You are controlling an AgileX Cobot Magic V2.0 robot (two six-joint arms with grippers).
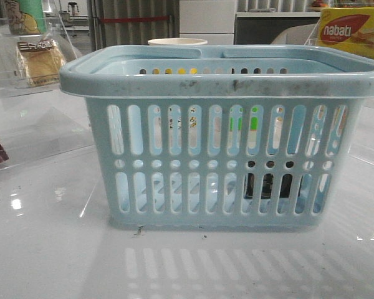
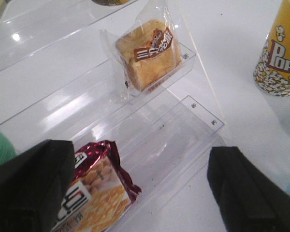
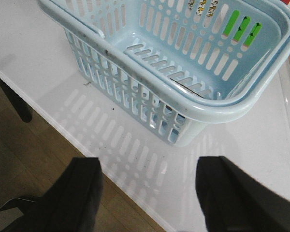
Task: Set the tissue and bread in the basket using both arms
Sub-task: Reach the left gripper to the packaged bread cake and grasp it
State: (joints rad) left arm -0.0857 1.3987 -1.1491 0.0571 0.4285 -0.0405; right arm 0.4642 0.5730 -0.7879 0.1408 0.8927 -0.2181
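Observation:
The pale blue basket (image 1: 224, 75) stands in the middle of the table and also shows in the right wrist view (image 3: 241, 104). A blackish pack, the tissue (image 1: 268, 185), shows through the slots low in the basket's right part. The bread (image 1: 40, 61), in clear wrap with a dark label, stands on a clear shelf step at the far left. In the left wrist view the bread (image 2: 147, 58) is ahead of my open, empty left gripper (image 2: 140, 191). My right gripper (image 3: 147, 193) is open and empty over the table's front edge, short of the basket. Neither gripper shows in the front view.
A red packet of crackers (image 2: 99, 193) lies by my left finger on the clear stepped shelf (image 2: 203, 116). A popcorn cup (image 2: 280, 58) stands to the right. A yellow nabati box (image 1: 352, 31) is at the back right. The popcorn cup (image 1: 177, 42) is behind the basket.

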